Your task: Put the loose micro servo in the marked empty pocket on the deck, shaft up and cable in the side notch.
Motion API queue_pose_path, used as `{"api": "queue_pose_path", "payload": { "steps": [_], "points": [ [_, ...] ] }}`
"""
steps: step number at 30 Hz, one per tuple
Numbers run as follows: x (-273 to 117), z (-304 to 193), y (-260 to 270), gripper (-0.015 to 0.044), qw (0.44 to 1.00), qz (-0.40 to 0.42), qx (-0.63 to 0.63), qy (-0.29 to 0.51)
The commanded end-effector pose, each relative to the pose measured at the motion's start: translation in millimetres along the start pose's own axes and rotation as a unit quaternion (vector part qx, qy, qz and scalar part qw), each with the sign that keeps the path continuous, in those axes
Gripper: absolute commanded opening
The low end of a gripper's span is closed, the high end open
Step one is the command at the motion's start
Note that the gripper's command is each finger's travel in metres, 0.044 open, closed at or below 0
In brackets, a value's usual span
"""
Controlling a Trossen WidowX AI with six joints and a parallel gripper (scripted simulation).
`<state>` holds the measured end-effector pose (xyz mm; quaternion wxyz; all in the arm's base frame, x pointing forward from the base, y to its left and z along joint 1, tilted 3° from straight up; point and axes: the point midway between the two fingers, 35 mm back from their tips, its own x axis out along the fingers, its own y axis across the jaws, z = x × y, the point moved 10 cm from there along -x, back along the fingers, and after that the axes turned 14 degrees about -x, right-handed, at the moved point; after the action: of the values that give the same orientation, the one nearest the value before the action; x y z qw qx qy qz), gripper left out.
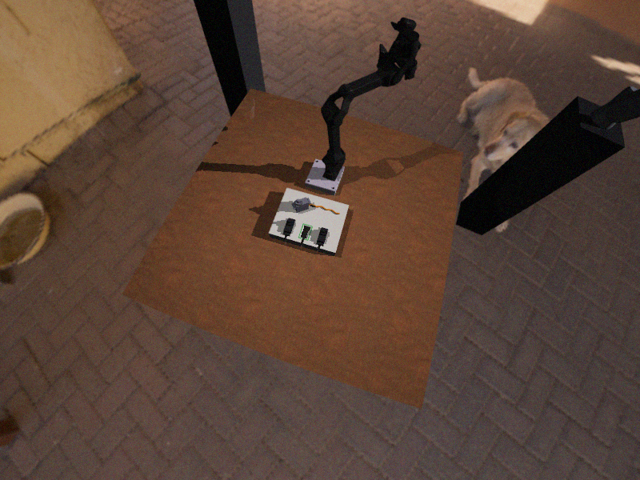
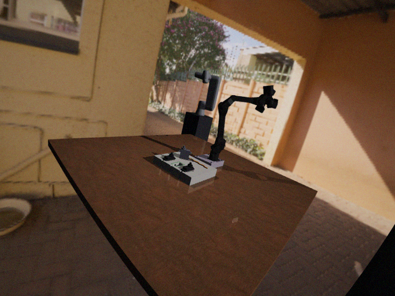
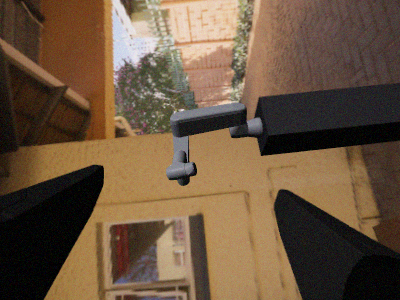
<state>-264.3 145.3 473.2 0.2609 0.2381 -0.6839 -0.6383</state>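
The wrist view alone shows the gripper (image 3: 192, 186) plainly: its fingers stand wide apart, nothing between them — just a grey arm (image 3: 210, 119) on a black pedestal (image 3: 325, 120) beyond. The top view misses the bench's (image 1: 310, 310) (image 2: 197, 223) scene height; the exterior view shows the grey micro servo (image 1: 301, 205) (image 2: 184, 153) upright on the white deck (image 1: 318, 217) (image 2: 204, 173). From above, its orange cable (image 1: 326, 208) (image 2: 199, 163) and the green-marked pocket (image 1: 306, 231) (image 2: 177, 164) show apart.
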Motion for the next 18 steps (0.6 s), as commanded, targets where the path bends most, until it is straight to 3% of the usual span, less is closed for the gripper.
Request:
{"api": "queue_pose_path", "payload": {
  "steps": [1, 18],
  "points": [
    [-0.9, 0.2, -0.1, 0.0426, 1.000, 0.000, -0.001, -0.003],
    [-33.7, 8.3, -3.2, 0.0440, 0.993, 0.005, -0.050, -0.105]
  ]
}}
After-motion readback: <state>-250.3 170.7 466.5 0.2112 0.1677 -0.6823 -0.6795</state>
